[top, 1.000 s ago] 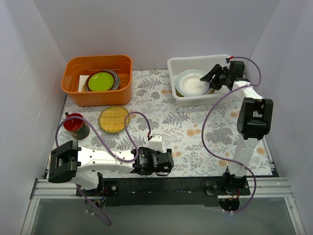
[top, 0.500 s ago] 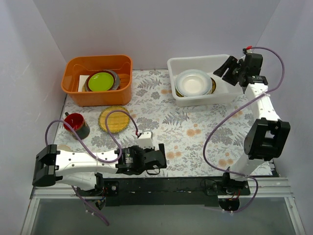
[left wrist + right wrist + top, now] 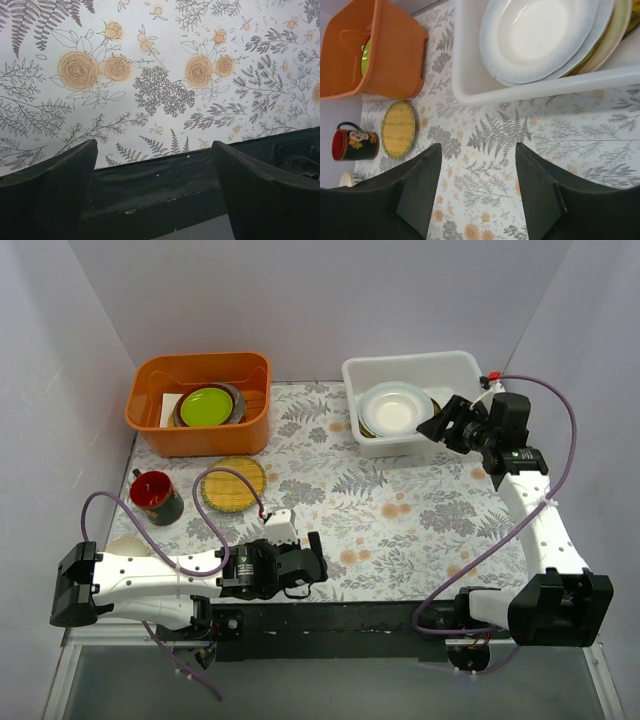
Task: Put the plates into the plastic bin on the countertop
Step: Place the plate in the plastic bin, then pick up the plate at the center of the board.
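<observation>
The plastic bin (image 3: 452,364) stands at the back right of the countertop (image 3: 400,510). It holds a stack of plates with a white plate (image 3: 395,408) on top; in the right wrist view the white plate (image 3: 540,35) lies on pale and cream ones inside the bin (image 3: 465,75). A woven straw-yellow plate (image 3: 232,483) lies on the countertop at the left, also in the right wrist view (image 3: 398,128). A cream plate's edge (image 3: 124,542) shows beside the left arm. My right gripper (image 3: 438,426) is open and empty above the bin's front right rim. My left gripper (image 3: 306,570) is open and empty at the near edge.
An orange tub (image 3: 200,400) at the back left holds a plain lime-green plate (image 3: 207,406) on grey dishes. A red mug (image 3: 155,495) stands left of the woven plate. White walls close in on three sides. A black rail (image 3: 165,185) runs along the near edge.
My right gripper has left the bin, swung to the back right, then moved over the bin's front right rim. My left gripper has slid left along the near edge.
</observation>
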Controlling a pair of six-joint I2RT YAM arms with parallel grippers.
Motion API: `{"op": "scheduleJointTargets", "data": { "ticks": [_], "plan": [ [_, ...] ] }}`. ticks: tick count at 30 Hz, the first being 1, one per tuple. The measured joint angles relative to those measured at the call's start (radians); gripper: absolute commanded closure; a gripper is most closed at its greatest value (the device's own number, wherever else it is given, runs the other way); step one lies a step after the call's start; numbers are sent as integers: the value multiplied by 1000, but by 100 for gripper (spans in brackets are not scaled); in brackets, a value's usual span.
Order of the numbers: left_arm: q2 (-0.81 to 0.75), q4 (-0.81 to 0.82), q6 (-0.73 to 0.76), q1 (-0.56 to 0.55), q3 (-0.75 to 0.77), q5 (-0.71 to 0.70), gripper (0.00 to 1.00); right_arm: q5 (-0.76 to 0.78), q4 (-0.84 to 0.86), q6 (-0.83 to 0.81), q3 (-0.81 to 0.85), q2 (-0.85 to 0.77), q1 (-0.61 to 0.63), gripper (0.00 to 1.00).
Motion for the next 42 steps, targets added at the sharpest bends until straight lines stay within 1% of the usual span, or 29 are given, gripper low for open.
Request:
{"op": "scheduleJointTargets", "data": {
  "ticks": [4, 8, 14, 21, 24, 27, 29, 31, 34, 42],
  "plan": [
    [1, 12, -1, 24, -2, 8, 2, -4, 0, 7, -60, -60, 104, 33],
    [2, 78, 5, 76, -27, 40, 2, -5, 4, 19, -83, -93, 204, 33],
    [5, 225, 74, 213, -103, 153, 2, -3, 2, 56, -139, -158, 292, 33],
    [55, 401, 151, 361, -131, 305, 2, 2, 18, 100, -210, -221, 377, 34],
    [70, 491, 156, 426, -165, 370, 2, 10, 24, 116, -239, -225, 415, 34],
    [70, 618, 122, 495, -246, 434, 2, 21, 27, 132, -258, -225, 447, 34],
    [64, 695, 78, 529, -316, 452, 3, 24, 39, 142, -273, -227, 466, 34],
    [54, 735, 46, 545, -372, 450, 3, 26, 55, 152, -294, -230, 482, 34],
    [23, 743, 17, 546, -385, 413, 2, 28, 65, 162, -328, -236, 497, 34],
    [-195, 595, -5, 546, -385, 197, 4, 28, 87, 182, -385, -246, 503, 34]
  ]
}}
